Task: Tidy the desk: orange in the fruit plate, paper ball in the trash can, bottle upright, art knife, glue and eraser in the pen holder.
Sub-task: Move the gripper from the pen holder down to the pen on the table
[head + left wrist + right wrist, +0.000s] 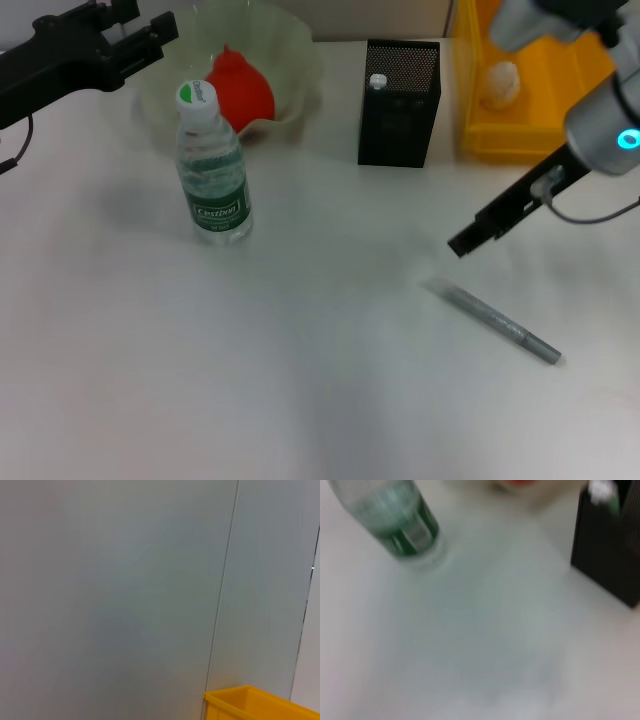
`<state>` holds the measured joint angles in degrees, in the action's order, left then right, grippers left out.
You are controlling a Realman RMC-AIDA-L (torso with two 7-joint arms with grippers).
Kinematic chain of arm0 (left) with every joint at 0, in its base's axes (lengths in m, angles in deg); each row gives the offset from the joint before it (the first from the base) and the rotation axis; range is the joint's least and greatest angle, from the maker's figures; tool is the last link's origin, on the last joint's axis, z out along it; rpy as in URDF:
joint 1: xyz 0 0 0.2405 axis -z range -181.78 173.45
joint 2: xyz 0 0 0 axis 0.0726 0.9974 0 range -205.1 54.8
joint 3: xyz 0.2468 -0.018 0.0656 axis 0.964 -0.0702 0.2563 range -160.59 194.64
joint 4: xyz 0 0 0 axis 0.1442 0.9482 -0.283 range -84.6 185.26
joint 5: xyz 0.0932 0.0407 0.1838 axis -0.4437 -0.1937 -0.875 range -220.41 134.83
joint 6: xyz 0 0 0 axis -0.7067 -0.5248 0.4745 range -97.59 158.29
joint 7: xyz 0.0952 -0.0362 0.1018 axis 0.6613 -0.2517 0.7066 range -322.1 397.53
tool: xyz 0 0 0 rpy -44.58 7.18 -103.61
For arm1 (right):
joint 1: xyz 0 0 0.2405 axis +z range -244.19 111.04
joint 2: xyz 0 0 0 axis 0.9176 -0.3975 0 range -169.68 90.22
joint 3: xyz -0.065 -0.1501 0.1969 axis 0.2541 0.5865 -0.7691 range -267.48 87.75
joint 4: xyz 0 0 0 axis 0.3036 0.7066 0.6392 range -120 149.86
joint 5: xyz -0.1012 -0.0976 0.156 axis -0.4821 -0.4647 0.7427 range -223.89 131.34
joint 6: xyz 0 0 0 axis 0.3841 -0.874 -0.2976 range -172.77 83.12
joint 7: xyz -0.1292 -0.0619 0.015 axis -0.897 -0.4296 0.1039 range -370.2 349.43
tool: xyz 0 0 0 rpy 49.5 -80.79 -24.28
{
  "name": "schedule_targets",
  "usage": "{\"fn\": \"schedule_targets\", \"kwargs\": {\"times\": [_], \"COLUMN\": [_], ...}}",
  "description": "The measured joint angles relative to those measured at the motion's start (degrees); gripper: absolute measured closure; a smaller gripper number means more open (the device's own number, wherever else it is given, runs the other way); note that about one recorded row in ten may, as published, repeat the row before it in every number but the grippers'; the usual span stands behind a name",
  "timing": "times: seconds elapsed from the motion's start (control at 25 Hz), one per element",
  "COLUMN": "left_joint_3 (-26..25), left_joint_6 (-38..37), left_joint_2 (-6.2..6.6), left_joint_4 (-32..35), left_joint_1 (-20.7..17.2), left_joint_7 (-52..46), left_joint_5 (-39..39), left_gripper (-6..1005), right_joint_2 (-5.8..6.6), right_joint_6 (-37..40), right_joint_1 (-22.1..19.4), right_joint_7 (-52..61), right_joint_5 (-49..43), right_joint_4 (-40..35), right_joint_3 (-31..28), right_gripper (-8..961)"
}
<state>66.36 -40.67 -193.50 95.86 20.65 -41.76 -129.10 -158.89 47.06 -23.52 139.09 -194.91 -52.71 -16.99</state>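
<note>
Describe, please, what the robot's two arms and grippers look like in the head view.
The left gripper is matte black and angular, with a thin black cable hanging below. The right arm is glossy silver-grey with a glowing cyan ring light; the right gripper is slim and black, with a thin cable.

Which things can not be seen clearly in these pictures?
- Pen holder contents: head view shows only a white tip at its rim; the mesh walls hide the rest.
- Right gripper: head view shows it dark and end-on above the grey knife; finger state unclear.
- Left gripper: finger state unclear.
- Eraser: not found in any view.
- Bottle: blurred, top cut off in right wrist view.
</note>
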Motion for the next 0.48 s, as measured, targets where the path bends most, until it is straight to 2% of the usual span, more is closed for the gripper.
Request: {"fn": "schedule_targets", "kwargs": {"times": [0.12, 0.48], "left_joint_3": [0.0, 0.0], "left_joint_6": [0.0, -0.1], "left_joint_2": [-0.03, 0.0], "left_joint_4": [0.0, 0.0], "left_joint_1": [0.0, 0.1], "left_joint_7": [0.0, -0.2], "left_joint_5": [0.0, 0.0], "left_gripper": [404, 404], "right_joint_2": [-0.21, -0.5], "right_joint_6": [-1.7, -3.8], "right_joint_1": [0.7, 1.6], "right_joint_7": [0.4, 1.2], "right_joint_5": [-0.6, 0.6], "right_joint_4": [2.9, 7.0], "right_joint_3": [3.4, 7.8], "right_gripper": [435, 437]}}
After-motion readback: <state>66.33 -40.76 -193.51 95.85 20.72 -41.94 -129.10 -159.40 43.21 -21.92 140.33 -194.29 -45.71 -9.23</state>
